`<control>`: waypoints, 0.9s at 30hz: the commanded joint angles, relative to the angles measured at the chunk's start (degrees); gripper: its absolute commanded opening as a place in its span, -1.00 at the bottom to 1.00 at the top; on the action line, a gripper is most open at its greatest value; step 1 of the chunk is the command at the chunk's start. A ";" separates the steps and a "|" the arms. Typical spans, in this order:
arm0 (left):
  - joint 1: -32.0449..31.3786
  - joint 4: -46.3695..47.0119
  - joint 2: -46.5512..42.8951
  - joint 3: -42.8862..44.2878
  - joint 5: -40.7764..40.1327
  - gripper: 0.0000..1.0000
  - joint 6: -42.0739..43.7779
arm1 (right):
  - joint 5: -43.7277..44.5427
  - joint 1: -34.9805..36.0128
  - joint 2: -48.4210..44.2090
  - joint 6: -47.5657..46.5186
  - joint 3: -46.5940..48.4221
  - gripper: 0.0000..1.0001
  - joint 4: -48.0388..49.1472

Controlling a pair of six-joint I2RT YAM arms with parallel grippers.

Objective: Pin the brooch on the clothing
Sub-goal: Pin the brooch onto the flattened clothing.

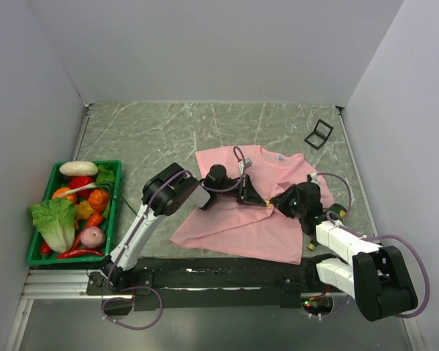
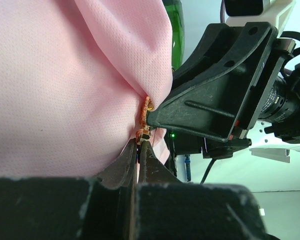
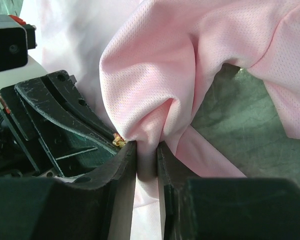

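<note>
Left wrist: brooch (image 2: 143, 131) in closed left gripper (image 2: 140, 145), clothing (image 2: 65, 90) pinched in right gripper (image 3: 146, 148).

Your left arm (image 1: 143, 227) rises from its base, bends at the elbow and stretches out to the right. Your right arm (image 1: 344, 245) comes in low from the other side, and the two meet tip to tip. Left pincer (image 2: 141, 145) is squeezed tight, with the brooch (image 2: 144, 131) at its tips. Right pincer (image 3: 146, 150) is nipping a fold of the clothing (image 3: 155, 85), jaws narrow, right beside the left's tips.
</note>
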 commanded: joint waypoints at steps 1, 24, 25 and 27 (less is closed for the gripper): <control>-0.75 3.00 -4.93 0.09 -0.93 -0.98 3.25 | -1.80 0.85 1.28 0.93 1.02 -0.66 -2.98; -0.57 8.27 -2.29 -0.61 -4.01 -0.98 -6.33 | -8.83 -2.05 -0.30 5.15 -2.58 -0.26 0.81; -0.57 8.80 -2.29 -0.70 -4.10 -0.98 -7.11 | -8.74 -2.05 -0.39 5.06 -2.50 -0.33 0.46; -0.48 10.03 -2.12 -0.79 -4.10 -0.98 -7.65 | -8.30 -2.05 -0.39 4.89 -2.76 -0.36 0.28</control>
